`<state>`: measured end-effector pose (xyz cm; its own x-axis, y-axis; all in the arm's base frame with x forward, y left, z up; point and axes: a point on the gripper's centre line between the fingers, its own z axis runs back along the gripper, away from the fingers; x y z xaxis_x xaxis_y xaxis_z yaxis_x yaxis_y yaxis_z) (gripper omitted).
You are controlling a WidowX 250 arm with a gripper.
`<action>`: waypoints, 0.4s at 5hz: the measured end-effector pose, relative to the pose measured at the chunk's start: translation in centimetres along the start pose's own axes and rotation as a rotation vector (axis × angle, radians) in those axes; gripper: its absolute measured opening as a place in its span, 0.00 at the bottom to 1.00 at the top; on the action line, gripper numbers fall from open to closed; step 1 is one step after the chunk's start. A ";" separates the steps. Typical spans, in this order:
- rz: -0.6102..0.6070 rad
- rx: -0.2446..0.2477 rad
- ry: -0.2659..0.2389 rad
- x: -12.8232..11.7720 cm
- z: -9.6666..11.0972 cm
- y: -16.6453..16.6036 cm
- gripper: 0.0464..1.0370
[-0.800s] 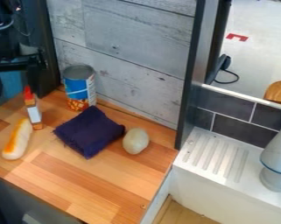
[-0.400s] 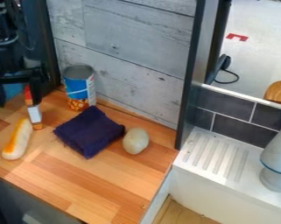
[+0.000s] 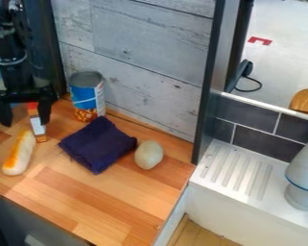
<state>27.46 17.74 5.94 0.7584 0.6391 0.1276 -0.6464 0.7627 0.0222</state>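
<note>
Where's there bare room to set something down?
Front of the wooden counter: bounded by the navy cloth and pale egg-shaped object behind, long bun at picture left. Also the white ridged drainboard, left of the grey upright object. Crowded: back left, with can, red-tipped item and gripper.

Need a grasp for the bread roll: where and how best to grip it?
Probably mid-length on the bread roll, from above, gripper closing across its narrow width. It lies long and slim on the counter, sides bare at the middle; the red-topped item sits by its far end, so I'd avoid that end.
</note>
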 end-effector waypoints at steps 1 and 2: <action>-0.043 -0.007 -0.023 0.6 -1.5 0.5 0.96; -0.104 -0.020 -0.058 1.0 -2.5 1.3 0.96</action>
<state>27.54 19.64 3.61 0.8151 0.5497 0.1829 -0.5619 0.8270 0.0187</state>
